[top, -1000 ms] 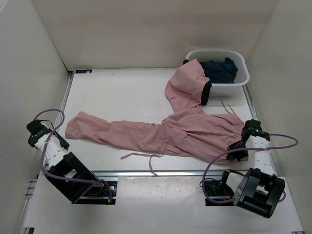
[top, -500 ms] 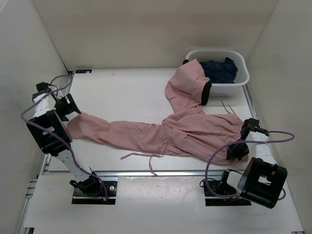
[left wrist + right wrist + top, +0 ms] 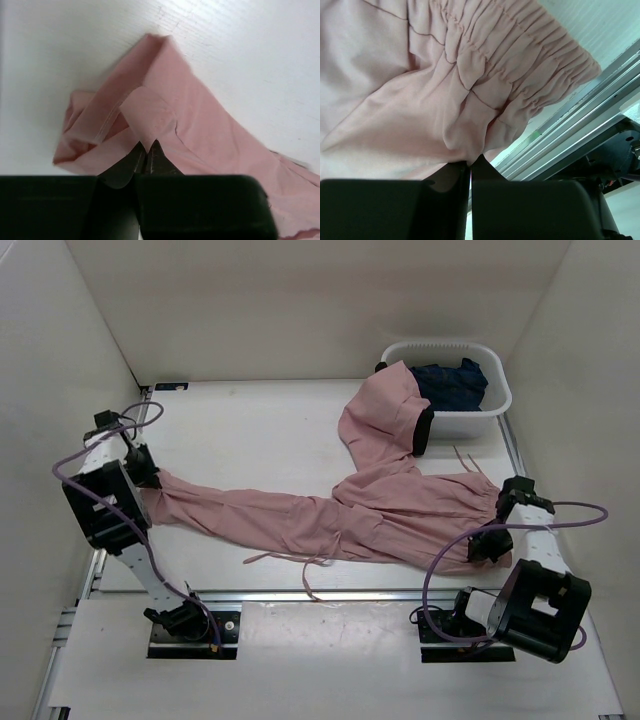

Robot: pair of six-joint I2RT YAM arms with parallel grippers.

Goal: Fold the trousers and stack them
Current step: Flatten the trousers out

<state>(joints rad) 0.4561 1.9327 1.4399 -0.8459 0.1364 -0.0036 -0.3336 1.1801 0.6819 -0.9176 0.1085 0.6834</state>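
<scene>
The dusty-pink trousers (image 3: 330, 515) lie spread across the table, one leg running left, the other reaching up over the rim of the white basket (image 3: 497, 405). My left gripper (image 3: 145, 478) is shut on the cuff of the left leg (image 3: 145, 117), a fold of fabric pinched between its tips. At the right, my right gripper (image 3: 487, 544) is shut on the gathered waistband (image 3: 520, 80), near the table's metal edge rail. Thin pink drawstrings (image 3: 300, 562) trail off the front of the trousers.
The white basket at the back right holds a dark navy garment (image 3: 455, 382), with a black garment (image 3: 424, 430) at its front-left corner under the pink leg. White walls close in on three sides. A metal rail (image 3: 580, 115) runs along the table's right edge.
My left arm swung from the near left up to the leg cuff and its jaws closed on the fabric, dragging the cuff slightly. The right gripper kept its hold on the waistband.
</scene>
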